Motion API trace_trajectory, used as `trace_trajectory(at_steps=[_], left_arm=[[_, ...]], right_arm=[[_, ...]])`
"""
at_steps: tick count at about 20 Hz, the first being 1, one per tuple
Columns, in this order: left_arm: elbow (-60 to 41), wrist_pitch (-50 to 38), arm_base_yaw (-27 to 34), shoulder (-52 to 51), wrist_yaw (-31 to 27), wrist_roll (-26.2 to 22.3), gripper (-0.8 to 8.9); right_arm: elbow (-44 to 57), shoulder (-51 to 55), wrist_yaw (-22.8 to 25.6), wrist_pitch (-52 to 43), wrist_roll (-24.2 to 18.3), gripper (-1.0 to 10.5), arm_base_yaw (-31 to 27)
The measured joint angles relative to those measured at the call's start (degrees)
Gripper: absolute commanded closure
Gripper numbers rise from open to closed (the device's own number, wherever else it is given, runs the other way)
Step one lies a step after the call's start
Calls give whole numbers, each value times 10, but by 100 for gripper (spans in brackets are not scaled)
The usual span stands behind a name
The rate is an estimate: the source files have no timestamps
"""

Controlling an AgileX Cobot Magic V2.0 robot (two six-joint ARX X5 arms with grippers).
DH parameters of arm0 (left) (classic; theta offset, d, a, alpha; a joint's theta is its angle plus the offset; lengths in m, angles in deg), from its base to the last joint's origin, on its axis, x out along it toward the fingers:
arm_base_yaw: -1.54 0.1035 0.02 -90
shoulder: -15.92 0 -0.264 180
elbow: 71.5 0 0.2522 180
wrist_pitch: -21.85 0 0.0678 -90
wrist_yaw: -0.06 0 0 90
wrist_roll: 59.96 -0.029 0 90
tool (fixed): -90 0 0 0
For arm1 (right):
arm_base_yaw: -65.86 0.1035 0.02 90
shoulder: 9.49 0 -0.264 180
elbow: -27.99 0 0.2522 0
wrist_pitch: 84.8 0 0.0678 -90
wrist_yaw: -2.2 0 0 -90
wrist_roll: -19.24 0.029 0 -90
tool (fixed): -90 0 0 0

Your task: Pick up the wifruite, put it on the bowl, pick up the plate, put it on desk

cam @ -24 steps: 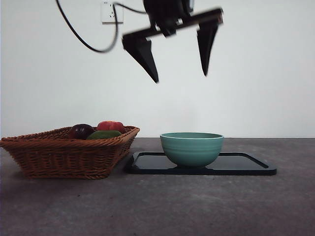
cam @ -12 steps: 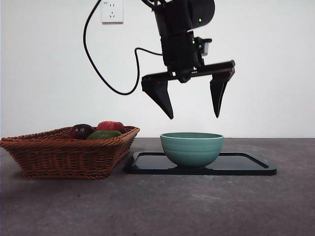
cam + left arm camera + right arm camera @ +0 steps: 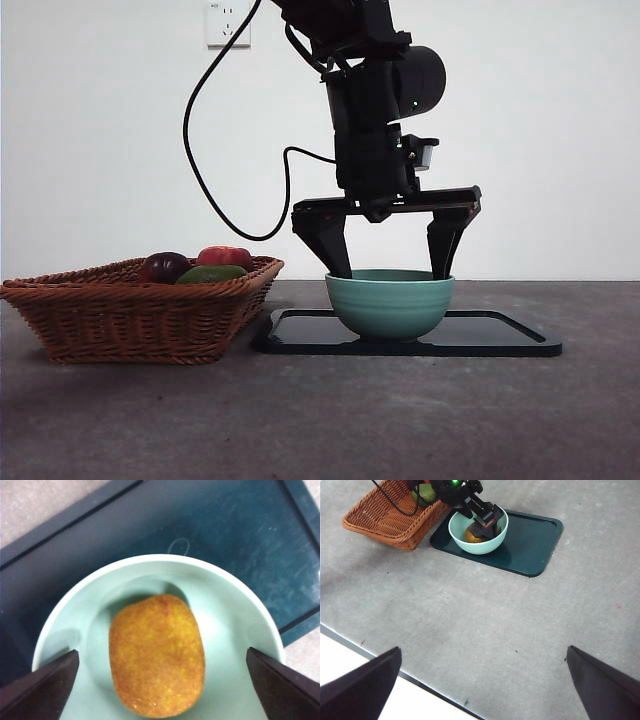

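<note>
Left fingers (image 3: pixel 160 690) spread wide, empty, straddling wifruite (image 3: pixel 157 654) inside bowl (image 3: pixel 235 615).

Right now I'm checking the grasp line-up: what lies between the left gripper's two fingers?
In the left wrist view, the wifruite lies between the open left gripper's fingers, resting inside the bowl, touched by neither.

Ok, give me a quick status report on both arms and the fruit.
Left gripper open, fingers dipping into the bowl. Wifruite lies inside, ungripped. Right gripper open, waiting high. Nothing in the way.
</note>
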State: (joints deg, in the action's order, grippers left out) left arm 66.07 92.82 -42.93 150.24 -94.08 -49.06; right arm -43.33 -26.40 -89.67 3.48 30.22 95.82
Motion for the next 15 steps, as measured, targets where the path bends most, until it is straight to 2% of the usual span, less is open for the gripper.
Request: trace_trajectory(at_steps=[3,7,10,11,15], left_arm=[[1,-2,0,1,0,-1,348],[1,-3,0,12,0,-1,361],[1,-4,0,14,0,-5,525],[1,-5,0,14,0,-5,550],[1,-11,0,14,0,-8,566]], right_arm=[[0,0,0,0,0,398,0],[0,0,0,0,1,398,0],[0,0,0,0,3,398,0],[0,0,0,0,3,398,0],[0,0,0,0,4,398,0]])
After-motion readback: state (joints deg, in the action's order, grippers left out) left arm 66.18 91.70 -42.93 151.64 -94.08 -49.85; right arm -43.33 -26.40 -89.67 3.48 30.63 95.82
